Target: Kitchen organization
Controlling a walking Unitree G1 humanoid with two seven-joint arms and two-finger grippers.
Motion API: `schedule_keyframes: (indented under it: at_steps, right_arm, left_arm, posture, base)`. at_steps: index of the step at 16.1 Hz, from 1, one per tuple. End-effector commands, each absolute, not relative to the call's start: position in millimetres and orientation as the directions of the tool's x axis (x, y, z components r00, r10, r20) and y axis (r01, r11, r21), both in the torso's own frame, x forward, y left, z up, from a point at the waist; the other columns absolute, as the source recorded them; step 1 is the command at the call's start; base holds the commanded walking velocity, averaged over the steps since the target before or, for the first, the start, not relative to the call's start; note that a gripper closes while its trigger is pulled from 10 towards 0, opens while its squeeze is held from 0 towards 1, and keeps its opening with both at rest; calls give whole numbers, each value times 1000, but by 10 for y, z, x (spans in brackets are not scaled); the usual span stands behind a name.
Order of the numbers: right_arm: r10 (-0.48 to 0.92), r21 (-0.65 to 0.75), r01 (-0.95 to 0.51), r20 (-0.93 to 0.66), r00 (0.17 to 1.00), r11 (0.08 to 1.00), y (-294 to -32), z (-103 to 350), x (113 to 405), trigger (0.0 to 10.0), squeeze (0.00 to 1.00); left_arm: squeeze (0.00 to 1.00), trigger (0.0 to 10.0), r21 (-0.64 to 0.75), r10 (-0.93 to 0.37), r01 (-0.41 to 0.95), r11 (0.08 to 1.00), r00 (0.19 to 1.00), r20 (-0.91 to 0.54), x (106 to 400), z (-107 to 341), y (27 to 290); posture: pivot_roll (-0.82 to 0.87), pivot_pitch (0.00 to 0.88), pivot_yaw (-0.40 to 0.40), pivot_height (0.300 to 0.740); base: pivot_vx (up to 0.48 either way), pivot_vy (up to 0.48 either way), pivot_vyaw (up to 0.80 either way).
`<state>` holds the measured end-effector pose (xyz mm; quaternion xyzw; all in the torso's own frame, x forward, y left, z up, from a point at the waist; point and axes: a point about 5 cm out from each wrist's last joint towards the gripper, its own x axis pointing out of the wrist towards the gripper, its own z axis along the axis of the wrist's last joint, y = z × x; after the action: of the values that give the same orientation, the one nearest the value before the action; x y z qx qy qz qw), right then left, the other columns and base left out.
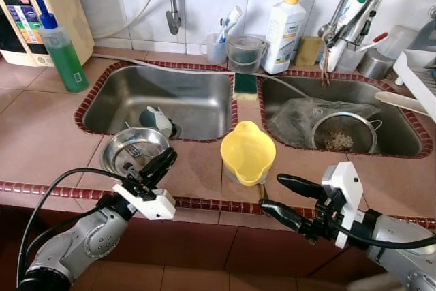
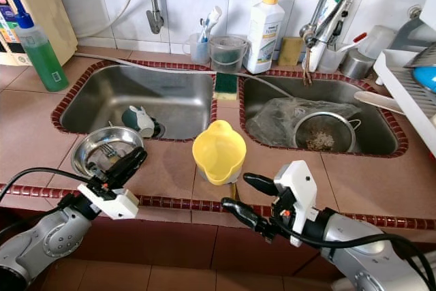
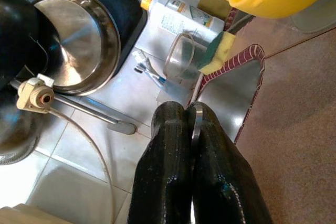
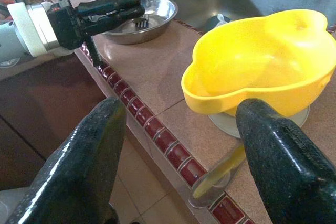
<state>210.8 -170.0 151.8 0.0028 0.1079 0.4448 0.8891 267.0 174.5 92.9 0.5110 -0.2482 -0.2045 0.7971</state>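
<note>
1. Left eye view: the yellow plastic bowl (image 1: 248, 151) sits on the tiled counter (image 1: 48, 144) between the two sinks, resting on something pale beneath it, near the front edge. The right gripper (image 1: 287, 200) hangs just in front of and below the bowl, fingers spread wide. The left gripper (image 1: 154, 168) has its fingers pressed together at the near rim of the shallow steel dish (image 1: 134, 149), which holds a fork (image 1: 133, 148).

2. Right eye view: same layout. The bowl's spout end points toward the back wall; a green sponge (image 2: 225, 84) lies on the divider behind it. The right sink holds a mesh strainer (image 2: 322, 132).

3. Left wrist view: the closed fingers pinch a thin metal edge, most likely a piece of cutlery, though the grip is not plain from here.

4. Right wrist view: the open fingers (image 4: 86, 156) frame the counter's edge in front of the bowl without touching it.

5. Judgement: the step looks like taking the yellow bowl. Advance level, put one finger inside the rim and one outside, and close gently; light plastic will slide or tip if nudged first. Lift straight up to clear whatever lies under it.
</note>
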Motion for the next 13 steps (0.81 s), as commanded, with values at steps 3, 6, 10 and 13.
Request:
schedule_keyframes:
  at_steps: [3, 6, 10, 13]
  right_arm:
    - [793, 83, -794, -179, 582, 602, -1699, 1548, 2127, 10000, 0]
    - [794, 77, -797, -180, 580, 600, -1710, 1560, 2134, 10000, 0]
    - [803, 74, -806, -182, 568, 587, -1688, 1542, 2167, 10000, 0]
    - [808, 72, -812, -177, 562, 580, -1671, 1549, 2189, 10000, 0]
  left_arm:
    - [0, 0, 925, -577, 110, 364, 806, 132, 2628, 864, 1809]
    - [0, 0, 901, -538, 62, 429, 819, 200, 2674, 1119, 1916]
    - [0, 3686, 827, -430, -19, 561, 847, 312, 2803, 1576, 2146]
    - [0, 10000, 741, -470, 87, 666, 820, 326, 2779, 1709, 2066]
  posture:
    - [-89, 34, -14, 740]
    - [-92, 30, -16, 740]
    - [-72, 11, -22, 740]
    - [-66, 6, -24, 740]
  base:
    - [0, 0, 0]
    - [0, 0, 0]
    - [0, 0, 0]
    - [0, 0, 0]
